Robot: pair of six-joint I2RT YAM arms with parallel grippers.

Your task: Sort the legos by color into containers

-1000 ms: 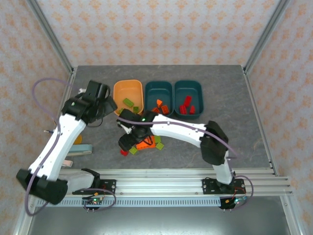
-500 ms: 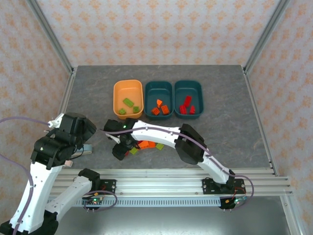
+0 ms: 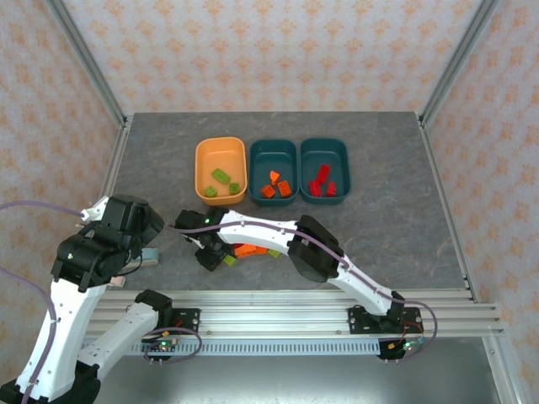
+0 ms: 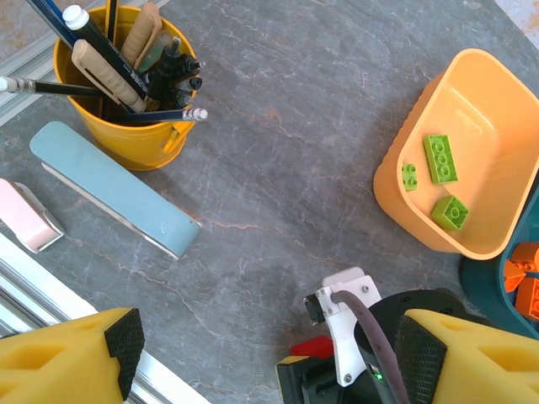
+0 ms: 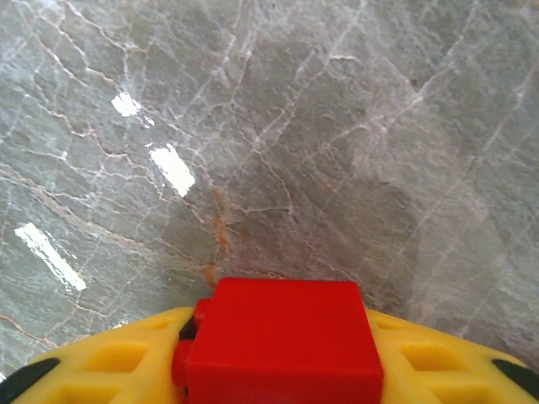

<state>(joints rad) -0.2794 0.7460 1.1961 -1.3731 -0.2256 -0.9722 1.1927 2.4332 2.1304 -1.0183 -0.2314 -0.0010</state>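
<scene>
My right gripper (image 5: 278,358) is shut on a red lego (image 5: 278,341), held just above the grey tabletop at the left end of the loose pile (image 3: 210,252). Beside it lie two orange legos, another red lego and green legos (image 3: 274,251). The light orange tub (image 3: 221,151) holds green legos (image 4: 440,158). Orange legos (image 3: 278,185) are in the middle teal tub (image 3: 274,149). Red legos (image 3: 320,181) sit in the right teal tub (image 3: 324,146). My left gripper (image 4: 269,341) hangs open and empty, high over the table's left side, with the held red lego (image 4: 313,347) showing under it.
A yellow pencil cup (image 4: 126,135), a blue eraser (image 4: 109,185) and a pink eraser (image 4: 25,215) stand at the near left. The metal rail (image 3: 278,307) runs along the front edge. Bare table lies right of the tubs.
My left arm has pulled back from beside the orange tub to the near left and stayed at about the same height. The right gripper slid a little left and nearer at the pile, and a red lego is between its fingers.
</scene>
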